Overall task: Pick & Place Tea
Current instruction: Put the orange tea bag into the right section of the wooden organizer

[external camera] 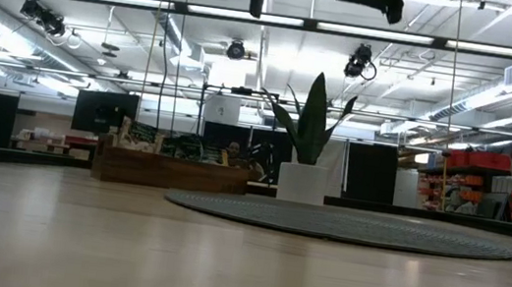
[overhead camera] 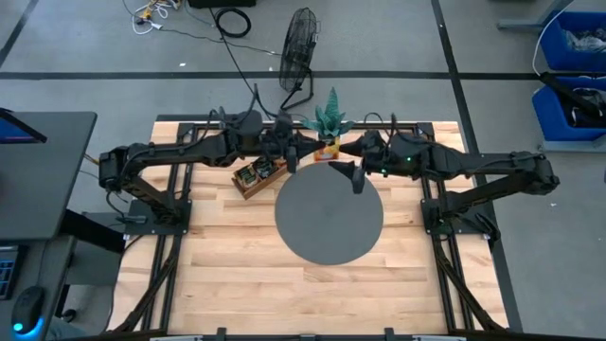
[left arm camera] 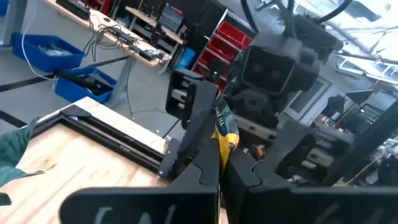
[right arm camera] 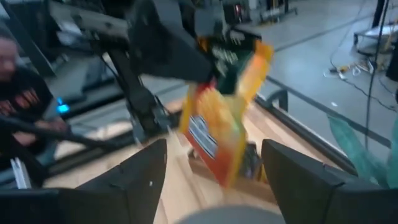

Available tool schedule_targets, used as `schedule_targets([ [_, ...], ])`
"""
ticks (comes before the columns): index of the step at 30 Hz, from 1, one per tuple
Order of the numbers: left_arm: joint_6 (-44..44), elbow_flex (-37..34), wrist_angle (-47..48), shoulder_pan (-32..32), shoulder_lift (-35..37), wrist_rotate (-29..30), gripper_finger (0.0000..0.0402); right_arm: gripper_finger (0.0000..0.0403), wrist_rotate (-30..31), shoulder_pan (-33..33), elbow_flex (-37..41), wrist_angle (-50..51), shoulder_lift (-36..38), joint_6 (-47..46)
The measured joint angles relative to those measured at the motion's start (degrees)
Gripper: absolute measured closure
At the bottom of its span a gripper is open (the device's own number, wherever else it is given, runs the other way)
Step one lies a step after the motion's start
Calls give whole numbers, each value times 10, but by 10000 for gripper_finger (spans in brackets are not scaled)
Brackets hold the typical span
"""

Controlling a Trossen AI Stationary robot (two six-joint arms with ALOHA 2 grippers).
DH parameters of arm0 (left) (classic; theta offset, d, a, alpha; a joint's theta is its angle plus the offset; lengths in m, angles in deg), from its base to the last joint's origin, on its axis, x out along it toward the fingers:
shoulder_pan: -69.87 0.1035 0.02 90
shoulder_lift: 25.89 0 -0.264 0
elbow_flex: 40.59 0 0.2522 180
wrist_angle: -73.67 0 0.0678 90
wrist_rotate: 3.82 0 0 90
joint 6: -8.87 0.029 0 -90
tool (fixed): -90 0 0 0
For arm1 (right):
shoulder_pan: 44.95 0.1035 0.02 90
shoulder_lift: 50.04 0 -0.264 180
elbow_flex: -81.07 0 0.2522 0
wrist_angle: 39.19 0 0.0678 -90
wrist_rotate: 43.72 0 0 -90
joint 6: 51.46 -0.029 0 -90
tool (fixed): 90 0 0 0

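An orange-yellow tea sachet (right arm camera: 214, 127) hangs in the air above the table's far middle, seen in the high view as the tea sachet (overhead camera: 327, 147) beside the plant. My left gripper (left arm camera: 219, 163) is shut on it. My right gripper (right arm camera: 214, 152) faces it from the table's right, open. Its fingers stand apart on either side of the sachet's lower end and touch nothing. The wooden tray (overhead camera: 258, 176) with more sachets standing in it rests on the table, left of the grey round mat (overhead camera: 329, 216). My left gripper pinches the sachet between its two fingers at its upper, dark-printed end (right arm camera: 217, 59), coming level from the table's left. The sachet is lifted clear, high over the table, and hangs tilted below the fingers (right arm camera: 180, 50), its orange lower end free (right arm camera: 221, 168).
A potted plant (overhead camera: 331, 118) stands at the far edge just behind both grippers, its white pot (external camera: 302, 182) next to the tray (external camera: 169, 167). The mat (external camera: 344, 225) lies in front. A person (right arm camera: 18, 93) is beyond the table's left side.
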Motion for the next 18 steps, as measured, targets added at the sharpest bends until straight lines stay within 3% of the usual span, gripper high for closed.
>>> schedule_targets([
  [4, 4, 0, -7, -1, 0, 2, 399, 152, -24, -5, 0, -31, 0, -16],
  [8, 12, 0, -34, -4, 0, 2, 399, 198, -29, -8, 0, -34, -2, -4],
  [18, 14, 0, -44, -6, 0, 15, 399, 388, -50, -10, 0, -69, -2, 35],
])
